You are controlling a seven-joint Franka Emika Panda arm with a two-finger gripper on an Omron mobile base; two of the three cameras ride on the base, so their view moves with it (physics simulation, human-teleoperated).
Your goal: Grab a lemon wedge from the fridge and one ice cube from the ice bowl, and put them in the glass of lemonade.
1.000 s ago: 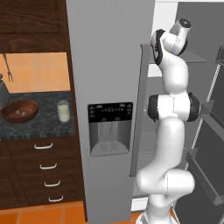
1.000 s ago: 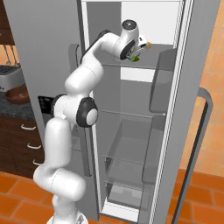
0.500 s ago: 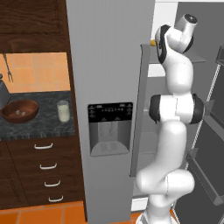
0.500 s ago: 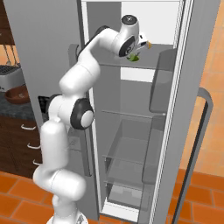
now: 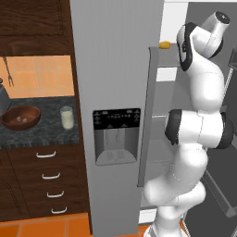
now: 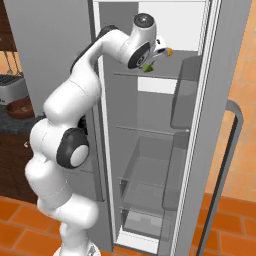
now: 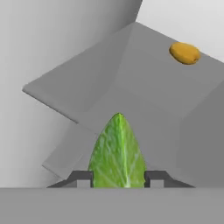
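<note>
The fridge [image 5: 115,69] has its left door shut and its right door open, and my arm reaches into the top of the open side [image 6: 150,125]. My gripper [image 6: 150,64] hangs just above the top shelf. It is shut on the lemon wedge [image 6: 146,68], a small yellow-green slice. In the hand view the lemon wedge [image 7: 117,148] stands between the two fingertips of my gripper [image 7: 117,178]. On the dark counter to the left sit the reddish-brown ice bowl [image 5: 21,116], with whitish ice cubes [image 5: 19,119] in it, and the glass of lemonade [image 5: 67,117].
A small orange fruit [image 7: 184,53] lies further back on the top shelf [image 7: 144,87] and shows as the orange fruit [image 5: 165,45] past the door edge. The open door [image 6: 220,125] stands at my right. A toaster [image 6: 10,87] is on the counter, with drawers [image 5: 48,180] below.
The hand has drawn back a little from the top shelf, carrying the wedge between its fingers. The bowl and the glass have not moved.
</note>
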